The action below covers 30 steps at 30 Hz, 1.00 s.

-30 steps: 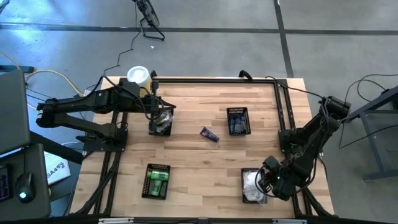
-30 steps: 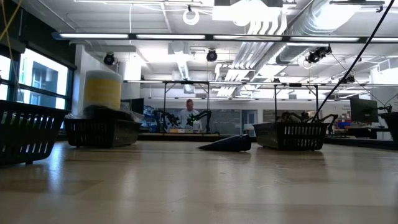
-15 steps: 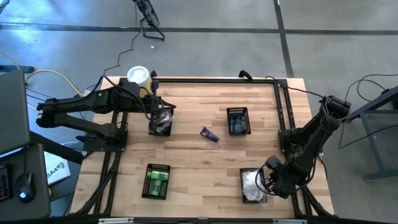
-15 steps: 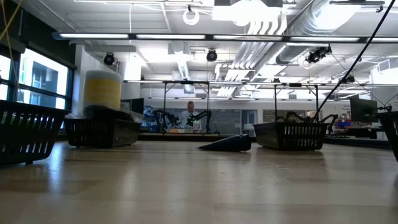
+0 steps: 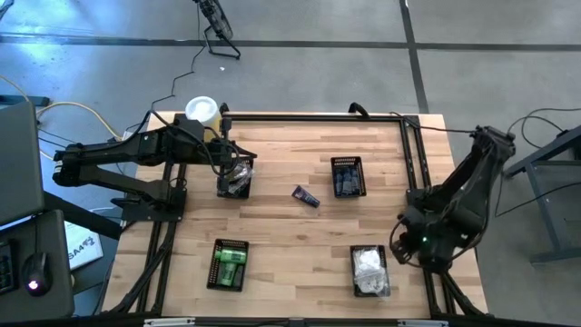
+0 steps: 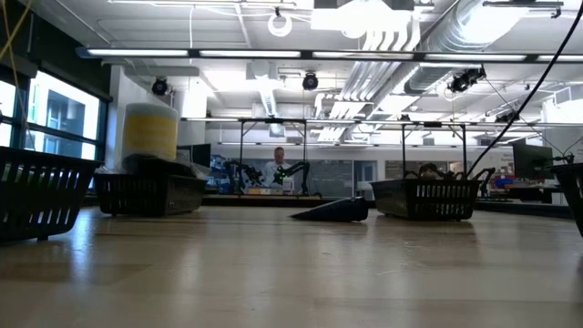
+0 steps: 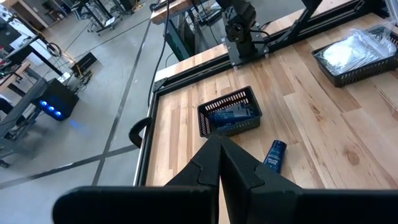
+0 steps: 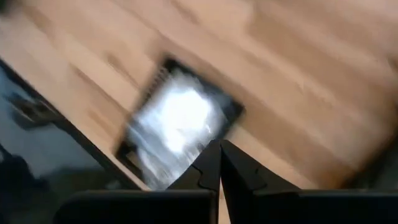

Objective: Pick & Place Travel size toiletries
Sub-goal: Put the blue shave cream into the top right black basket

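The wooden counter (image 5: 281,227) carries four black mesh baskets (one each at 10, 1, 5 and 7 o'clock). The left tool (image 7: 219,152) hangs closed and empty over the 10 o'clock basket (image 5: 235,178); the right tool (image 8: 219,155), closed and empty, sits beside the white packets' basket (image 5: 369,272). A dark blue tube (image 5: 305,196) lies loose at centre.

Probably a robotics lab: exposed ceiling ducts (image 6: 401,41), concrete floor (image 5: 309,77), distant workbenches (image 6: 264,194).

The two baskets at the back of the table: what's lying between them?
One dark blue tube lies on bare wood between the left basket and right basket, seen from above.
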Tool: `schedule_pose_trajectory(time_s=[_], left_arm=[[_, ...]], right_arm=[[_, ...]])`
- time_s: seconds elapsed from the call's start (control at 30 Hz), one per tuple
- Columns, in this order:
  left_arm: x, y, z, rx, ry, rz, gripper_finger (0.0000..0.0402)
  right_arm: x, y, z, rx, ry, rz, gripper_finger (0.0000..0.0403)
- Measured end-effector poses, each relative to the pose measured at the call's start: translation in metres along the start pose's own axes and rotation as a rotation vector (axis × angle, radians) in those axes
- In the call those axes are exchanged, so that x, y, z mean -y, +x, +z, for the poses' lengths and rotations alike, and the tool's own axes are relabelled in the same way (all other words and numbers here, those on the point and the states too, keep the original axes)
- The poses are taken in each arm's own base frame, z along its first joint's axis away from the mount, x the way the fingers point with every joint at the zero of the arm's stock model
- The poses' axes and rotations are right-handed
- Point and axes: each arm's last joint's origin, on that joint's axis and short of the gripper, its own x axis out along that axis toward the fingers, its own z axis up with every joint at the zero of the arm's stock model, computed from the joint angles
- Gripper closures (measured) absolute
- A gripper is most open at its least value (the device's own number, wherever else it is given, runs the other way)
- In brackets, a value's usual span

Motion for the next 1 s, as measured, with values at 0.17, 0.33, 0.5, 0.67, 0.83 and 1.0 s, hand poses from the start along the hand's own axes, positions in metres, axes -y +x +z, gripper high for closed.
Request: schedule_pose_trajectory(time_s=[0.17, 0.33, 0.5, 0.67, 0.83, 1.0], left_arm=[[0.0, 0.0, 0.0, 0.0, 0.0, 0.0, 0.0401], [0.0, 0.001, 0.0, -0.002, 0.0, -0.001, 0.0401], [0.001, 0.009, -0.001, -0.017, -0.004, -0.009, 0.0401], [0.003, 0.017, -0.002, -0.032, -0.004, -0.016, 0.0401], [0.003, 0.018, -0.002, -0.034, -0.008, -0.027, 0.0401], [0.004, 0.018, -0.003, -0.031, -0.03, -0.046, 0.0401]], right_arm=[[-0.001, -0.01, 0.011, 0.235, -0.044, 0.152, 0.0401], [-0.008, -0.011, 0.025, 0.409, -0.089, 0.203, 0.0401], [-0.023, -0.007, 0.045, 0.451, -0.143, 0.221, 0.0401], [-0.042, -0.004, 0.078, 0.486, -0.224, 0.264, 0.0401], [-0.049, -0.002, 0.109, 0.469, -0.284, 0.294, 0.0401], [-0.051, 0.01, 0.137, 0.427, -0.333, 0.274, 0.0401]])
